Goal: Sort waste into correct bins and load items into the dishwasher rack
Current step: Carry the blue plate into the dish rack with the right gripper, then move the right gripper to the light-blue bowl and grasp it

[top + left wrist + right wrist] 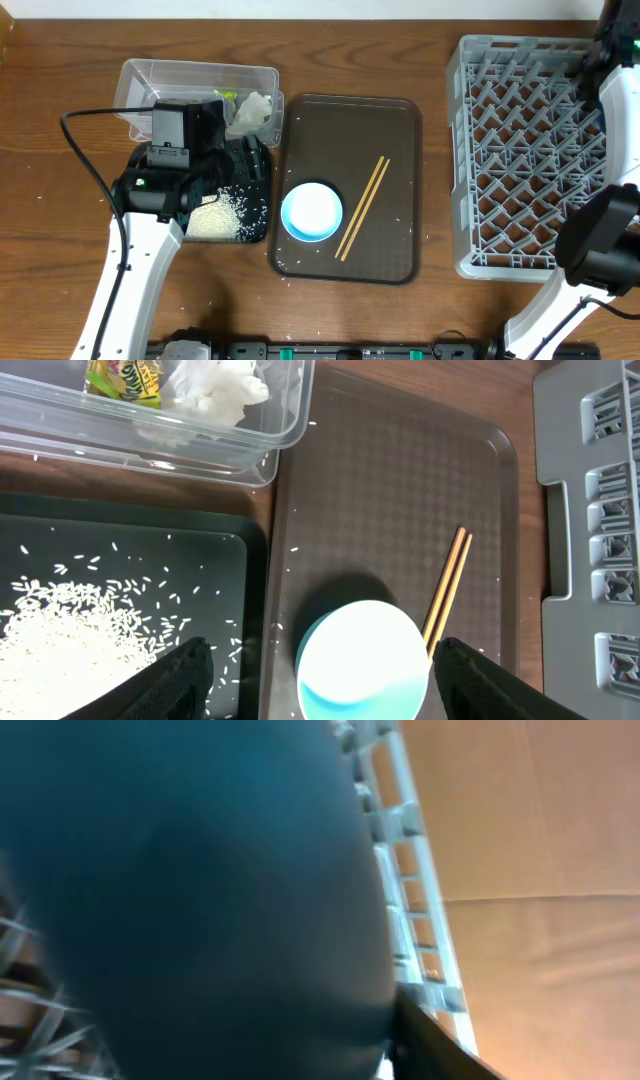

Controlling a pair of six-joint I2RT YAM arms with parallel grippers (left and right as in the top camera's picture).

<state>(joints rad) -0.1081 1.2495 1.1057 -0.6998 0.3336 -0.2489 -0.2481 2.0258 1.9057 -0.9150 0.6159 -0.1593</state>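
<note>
My left gripper point(245, 160) point(325, 680) is open and empty, above the seam between the black tray point(262, 200) point(130, 525) and the brown serving tray. The light-blue bowl point(312, 211) point(365, 660) lies below, between its fingers. The rice point(215, 215) point(70, 630) is piled in the black tray. The tissue point(252, 110) point(215, 385) and wrapper point(225, 97) point(125, 378) lie in the clear tub point(200, 72) point(150, 445). The chopsticks point(362, 208) point(447, 585) lie beside the bowl. My right gripper point(600, 50) is letting go of the blue plate point(180, 890) in the rack point(520, 160) point(410, 920). The cups are out of view.
The brown serving tray point(395, 130) point(400, 480) sits between the bins and the rack and carries the bowl, chopsticks and a few stray grains. Loose grains dot the table at the left. The rack's edge point(590, 510) shows right of the brown tray.
</note>
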